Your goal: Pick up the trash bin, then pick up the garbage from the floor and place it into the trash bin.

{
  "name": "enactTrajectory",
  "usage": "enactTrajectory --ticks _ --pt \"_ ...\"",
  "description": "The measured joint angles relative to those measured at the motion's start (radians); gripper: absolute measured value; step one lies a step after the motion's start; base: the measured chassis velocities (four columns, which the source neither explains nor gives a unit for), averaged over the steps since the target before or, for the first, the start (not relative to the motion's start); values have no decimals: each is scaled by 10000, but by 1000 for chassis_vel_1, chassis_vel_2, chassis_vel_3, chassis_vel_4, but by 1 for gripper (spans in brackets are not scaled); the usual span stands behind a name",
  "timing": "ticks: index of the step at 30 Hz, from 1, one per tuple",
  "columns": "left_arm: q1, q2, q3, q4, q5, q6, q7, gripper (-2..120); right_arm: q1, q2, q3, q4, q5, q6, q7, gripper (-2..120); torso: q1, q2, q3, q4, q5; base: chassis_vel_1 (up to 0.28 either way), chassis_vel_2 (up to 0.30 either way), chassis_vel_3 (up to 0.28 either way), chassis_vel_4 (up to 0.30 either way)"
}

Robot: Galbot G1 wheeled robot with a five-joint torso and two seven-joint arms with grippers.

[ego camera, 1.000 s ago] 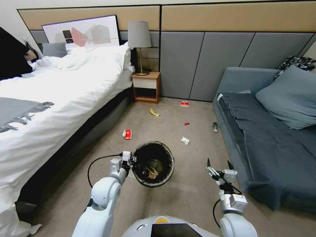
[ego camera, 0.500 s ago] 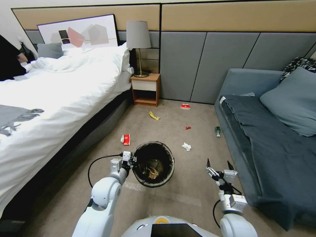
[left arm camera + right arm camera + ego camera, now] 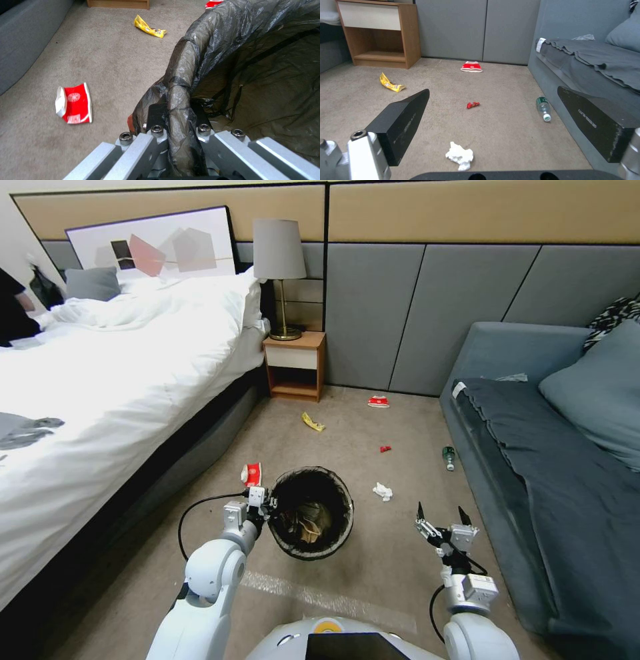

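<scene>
The trash bin (image 3: pixel 311 471), lined with a dark bag, hangs tilted off the carpet with scraps inside. My left gripper (image 3: pixel 265 505) is shut on its bag-covered rim (image 3: pixel 180 100). My right gripper (image 3: pixel 440 511) is open and empty over bare carpet, its black fingers (image 3: pixel 403 117) spread wide. Garbage lies ahead: a red-and-white carton (image 3: pixel 252 473) just beyond the bin's left side, a white tissue (image 3: pixel 382 491) nearest the right gripper, a small red scrap (image 3: pixel 385 449), a yellow wrapper (image 3: pixel 313 422), a red wrapper (image 3: pixel 378 402) near the wall, and a bottle (image 3: pixel 450 457) beside the sofa.
A bed (image 3: pixel 100 373) with a white duvet runs along the left. A grey sofa (image 3: pixel 553 467) lines the right. A wooden nightstand (image 3: pixel 295 365) with a lamp (image 3: pixel 280 253) stands against the far wall. A clear tape strip (image 3: pixel 320 597) crosses the carpet close to me.
The whole view has shifted, so the camera has moved forward; the litter sits lower and closer in the picture. Both grippers and the bin keep the same pose.
</scene>
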Motion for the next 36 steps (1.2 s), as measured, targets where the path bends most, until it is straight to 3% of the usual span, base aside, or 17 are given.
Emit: enactTrajectory --ticks 30,36 --pt "-50 10 -34 37 -16 -7 11 1 13 91 -53 -137 -60 117 13 100 0 0 0 0 0 -129 125 127 -129" --pt "-57 12 -29 -18 -16 -8 10 1 241 -207 6 -486 131 -207 -237 100 1 0 1 -2 -1 -84 99 80 -105"
